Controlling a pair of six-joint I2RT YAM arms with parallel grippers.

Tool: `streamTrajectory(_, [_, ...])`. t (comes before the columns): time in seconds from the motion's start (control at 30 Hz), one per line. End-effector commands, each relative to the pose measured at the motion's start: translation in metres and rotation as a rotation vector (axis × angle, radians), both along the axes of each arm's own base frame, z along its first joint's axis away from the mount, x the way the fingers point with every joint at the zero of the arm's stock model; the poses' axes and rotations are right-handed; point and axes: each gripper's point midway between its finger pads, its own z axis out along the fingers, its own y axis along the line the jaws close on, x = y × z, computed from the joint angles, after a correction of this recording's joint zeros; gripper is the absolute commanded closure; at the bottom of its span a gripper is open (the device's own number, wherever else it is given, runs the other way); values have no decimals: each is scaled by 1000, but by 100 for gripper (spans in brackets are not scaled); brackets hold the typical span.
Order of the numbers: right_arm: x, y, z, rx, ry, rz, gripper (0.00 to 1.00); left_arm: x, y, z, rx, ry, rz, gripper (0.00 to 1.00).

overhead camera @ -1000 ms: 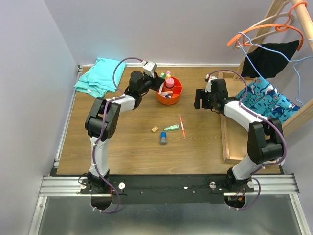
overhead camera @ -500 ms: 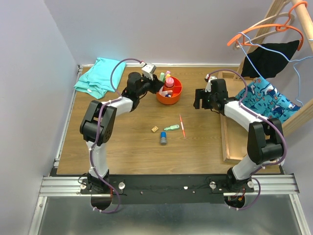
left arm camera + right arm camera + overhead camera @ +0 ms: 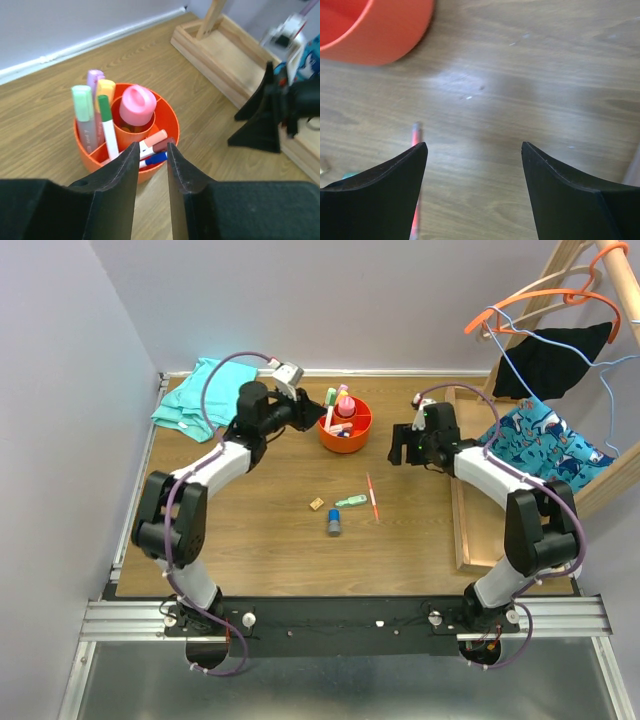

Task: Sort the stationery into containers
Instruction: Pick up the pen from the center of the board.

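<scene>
Markers and highlighters fill part of the round orange organiser [image 3: 164, 116], which sits toward the back of the table [image 3: 250, 530]. A pale green highlighter [image 3: 83, 107], a purple highlighter [image 3: 94, 78] and an orange highlighter [image 3: 105, 90] stand upright along its left side beside a green-capped marker [image 3: 107, 127]. A pink centre piece [image 3: 138, 104] rises in the middle, and three capped markers [image 3: 152, 140] lie slanted in the near compartment. The left gripper [image 3: 153, 150] hovers just left of the organiser (over its near rim in the wrist view), its jaws only slightly apart with nothing between them. The right gripper [image 3: 474, 147] hangs over bare wood to the organiser's right, jaws spread wide and empty. Well in front of the organiser, apart from both grippers, lie a tan block [image 3: 316, 504], a small green highlighter [image 3: 350, 501], a thin red pen [image 3: 373, 497] and a blue-grey cylinder [image 3: 334, 524]. A teal cloth [image 3: 195, 392] sits in the back left corner, and a wooden tray [image 3: 465, 510] lies along the right edge.
</scene>
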Motion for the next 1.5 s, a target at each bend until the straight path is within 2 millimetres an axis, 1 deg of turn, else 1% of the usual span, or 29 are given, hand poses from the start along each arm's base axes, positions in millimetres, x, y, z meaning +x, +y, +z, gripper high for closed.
streamTrajectory(0.0, [-24, 42, -15, 6, 105, 70, 18, -28, 36, 28, -8, 81, 7, 61])
streamTrajectory(0.03, [-26, 46, -17, 4, 116, 65, 19, -29, 47, 26, 2, 103, 28, 61])
streamTrajectory(0.07, [-31, 49, -22, -1, 140, 60, 19, -33, 54, 28, 13, 115, 39, 60])
streamTrajectory(0.1, [-34, 51, -25, 2, 159, 26, 20, -40, 62, 14, 52, 177, 55, 60])
streamTrajectory(0.13, [-36, 51, -32, -7, 177, 14, 21, -40, 72, 8, 70, 204, 81, 60])
streamTrajectory(0.17, [-39, 49, -36, -20, 193, -6, 22, -45, 77, 8, 81, 216, 89, 60])
streamTrajectory(0.2, [-39, 47, -40, -34, 200, -29, 23, -53, 83, -4, 104, 257, 89, 60])
streamTrajectory(0.23, [-39, 43, -46, -56, 209, -52, 23, -57, 87, -7, 112, 265, 94, 60])
streamTrajectory(0.27, [-38, 41, -46, -67, 214, -62, 24, -62, 92, -1, 113, 246, 106, 60])
streamTrajectory(0.3, [-36, 39, -48, -80, 215, -70, 25, -69, 95, -9, 123, 262, 109, 60])
streamTrajectory(0.33, [-36, 40, -51, -82, 224, -69, 26, -72, 97, -11, 130, 258, 111, 60])
streamTrajectory(0.37, [-36, 43, -56, -89, 232, -63, 27, -76, 101, -8, 127, 252, 121, 60])
streamTrajectory(0.4, [-34, 45, -56, -97, 229, -53, 27, -81, 104, -17, 130, 270, 127, 60])
streamTrajectory(0.47, [-35, 51, -62, -108, 233, -33, 27, -85, 109, -17, 122, 266, 141, 60])
streamTrajectory(0.5, [-35, 58, -61, -113, 226, -13, 27, -87, 113, -23, 126, 271, 153, 60])
streamTrajectory(0.57, [-35, 65, -62, -112, 221, 5, 27, -89, 117, -23, 129, 261, 161, 60])
streamTrajectory(0.63, [-36, 73, -62, -115, 220, 17, 27, -92, 118, -27, 136, 264, 165, 60])
streamTrajectory(0.8, [-35, 81, -64, -122, 218, 23, 28, -96, 119, -27, 130, 258, 169, 60])
streamTrajectory(0.97, [-36, 78, -76, -152, 245, 6, 31, -95, 120, -26, 125, 257, 177, 60])
streamTrajectory(1.07, [-37, 75, -85, -174, 266, -2, 38, -95, 121, -25, 126, 257, 184, 60])
streamTrajectory(1.1, [-36, 75, -86, -179, 271, -2, 42, -95, 121, -26, 127, 258, 187, 60])
streamTrajectory(1.17, [-38, 74, -93, -196, 289, -2, 48, -95, 121, -27, 127, 260, 189, 60])
streamTrajectory(1.2, [-39, 76, -95, -202, 291, 6, 55, -96, 121, -29, 128, 263, 189, 60])
streamTrajectory(1.3, [-42, 80, -98, -214, 299, 25, 61, -96, 122, -30, 130, 264, 190, 60])
streamTrajectory(1.33, [-41, 82, -96, -211, 295, 29, 67, -96, 122, -30, 128, 265, 190, 60])
streamTrajectory(1.37, [-42, 83, -96, -212, 293, 33, 71, -96, 122, -31, 129, 266, 190, 60])
streamTrajectory(1.4, [-41, 86, -91, -207, 281, 44, 74, -95, 122, -31, 131, 264, 190, 60])
streamTrajectory(1.43, [-41, 86, -88, -203, 275, 49, 80, -95, 122, -31, 130, 267, 190, 59])
streamTrajectory(1.47, [-40, 88, -84, -196, 263, 54, 82, -95, 121, -32, 131, 270, 188, 59])
